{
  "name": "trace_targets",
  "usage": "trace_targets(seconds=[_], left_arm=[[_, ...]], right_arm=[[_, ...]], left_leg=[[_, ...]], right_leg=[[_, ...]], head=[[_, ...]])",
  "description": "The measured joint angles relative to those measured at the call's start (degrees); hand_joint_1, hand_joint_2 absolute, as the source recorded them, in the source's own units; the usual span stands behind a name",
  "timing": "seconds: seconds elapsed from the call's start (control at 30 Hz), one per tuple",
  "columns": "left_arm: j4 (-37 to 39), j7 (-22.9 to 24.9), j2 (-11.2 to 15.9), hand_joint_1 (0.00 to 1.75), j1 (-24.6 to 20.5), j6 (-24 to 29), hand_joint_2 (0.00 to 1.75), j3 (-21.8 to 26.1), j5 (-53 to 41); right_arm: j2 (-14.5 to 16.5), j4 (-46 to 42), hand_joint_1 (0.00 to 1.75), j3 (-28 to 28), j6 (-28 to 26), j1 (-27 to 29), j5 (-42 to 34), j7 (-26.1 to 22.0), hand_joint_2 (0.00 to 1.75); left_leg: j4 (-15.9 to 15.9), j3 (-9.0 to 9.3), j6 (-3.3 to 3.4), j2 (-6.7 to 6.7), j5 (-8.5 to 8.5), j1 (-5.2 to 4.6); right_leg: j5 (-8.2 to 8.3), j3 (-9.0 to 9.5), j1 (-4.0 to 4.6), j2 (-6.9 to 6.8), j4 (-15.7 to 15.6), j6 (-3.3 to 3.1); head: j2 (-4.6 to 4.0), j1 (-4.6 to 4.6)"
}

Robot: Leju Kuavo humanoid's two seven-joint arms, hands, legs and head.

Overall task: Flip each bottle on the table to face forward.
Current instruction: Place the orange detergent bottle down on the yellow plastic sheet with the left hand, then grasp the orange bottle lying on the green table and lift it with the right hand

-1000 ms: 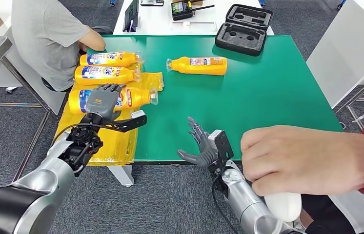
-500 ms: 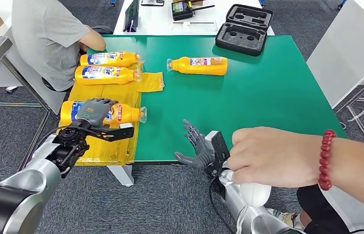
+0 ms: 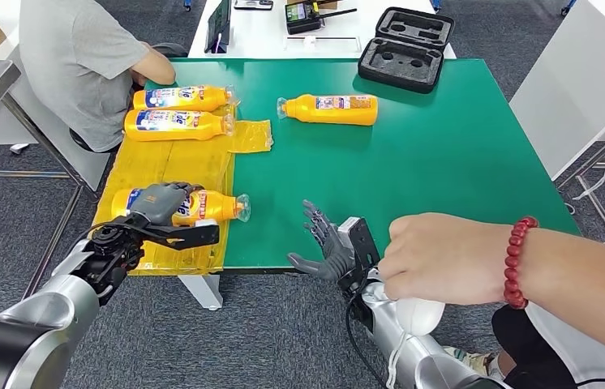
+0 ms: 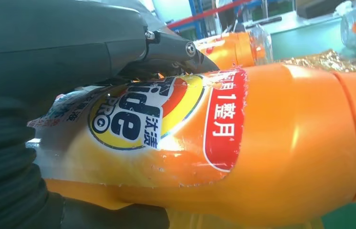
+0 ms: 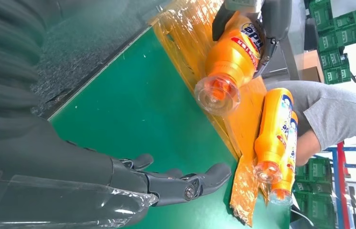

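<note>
My left hand (image 3: 159,202) grips an orange detergent bottle (image 3: 210,208) lying on its side on the yellow sheet (image 3: 171,166) near the table's front left edge; its label (image 4: 133,118) faces the left wrist camera. Two more orange bottles (image 3: 179,98) (image 3: 176,124) lie side by side at the back left, label up. A further bottle (image 3: 330,108) lies alone on the green table (image 3: 421,162) toward the back middle. My right hand (image 3: 325,247) hovers open at the table's front edge with fingers spread (image 5: 176,183), holding nothing.
A person's hand with a red bead bracelet (image 3: 445,259) holds a white corded controller above my right forearm. A seated person in a grey shirt (image 3: 80,57) is at the back left. A black foam case (image 3: 405,36) lies at the table's far edge.
My left hand has lowered the held bottle toward the table's front edge over the yellow sheet. The person's hand has shifted slightly left above my right arm.
</note>
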Motion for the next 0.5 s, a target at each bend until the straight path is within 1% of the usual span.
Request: trace_targets(seconds=[0.47, 0.5], left_arm=[[0.2, -0.6, 0.0, 1.75, 0.7, -3.4, 1.75, 0.0, -2.2], [0.3, -0.6, 0.0, 1.75, 0.7, -3.6, 1.31, 0.0, -2.4]], right_arm=[[0.0, 1.0, 0.00, 0.1, -0.3, -0.5, -0.4, 0.0, 1.75], [0.0, 1.1, 0.00, 0.1, -0.3, -0.5, -0.5, 0.0, 1.75]], left_leg=[[0.0, 0.00, 0.00, 0.00, 0.00, 0.00], [0.0, 0.00, 0.00, 0.00, 0.00, 0.00]], right_leg=[[0.00, 0.00, 0.00, 0.00, 0.0, 0.00], [0.00, 0.00, 0.00, 0.00, 0.0, 0.00]], head=[[0.00, -0.01], [0.00, -0.01]])
